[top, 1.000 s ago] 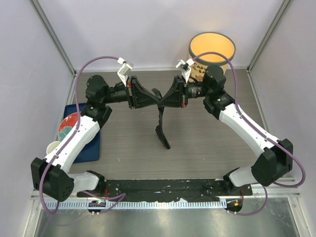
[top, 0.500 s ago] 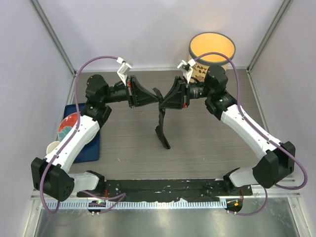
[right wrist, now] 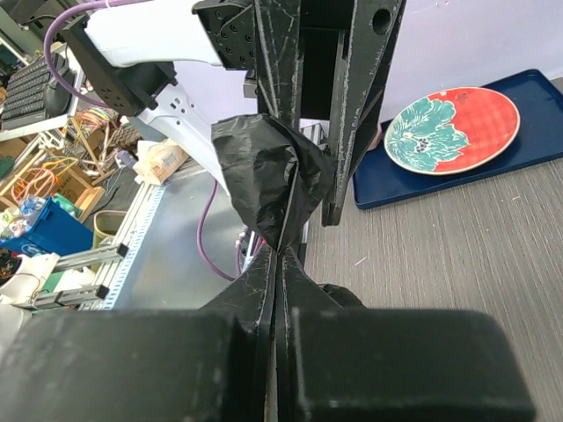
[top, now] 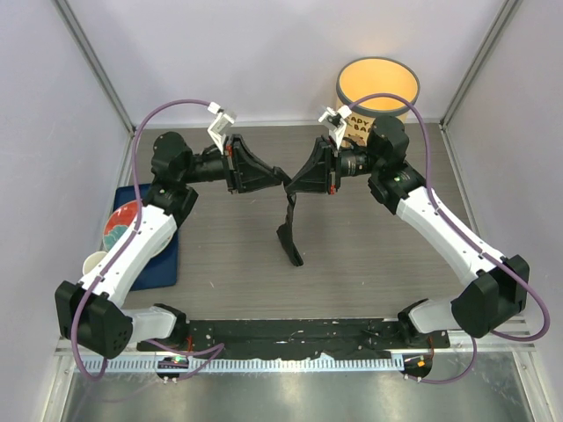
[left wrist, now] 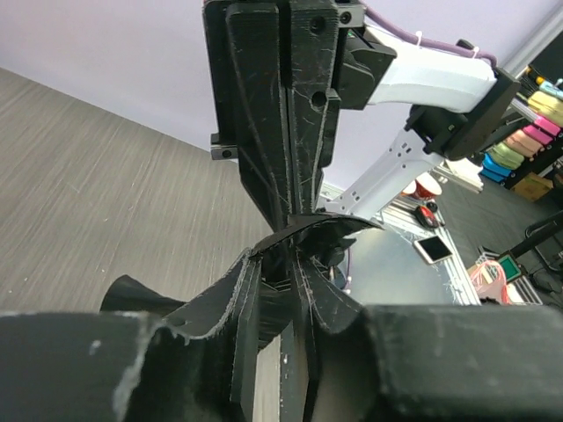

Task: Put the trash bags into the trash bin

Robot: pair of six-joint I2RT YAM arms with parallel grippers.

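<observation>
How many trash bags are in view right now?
1. The bag hangs over mid-table, pinched by the right gripper, with the left gripper at its top. More could be hidden inside the bin.

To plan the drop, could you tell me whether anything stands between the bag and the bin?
No loose item does. Seen from above, only the right arm itself lies between the hanging bag and the bin at the far right.
</observation>
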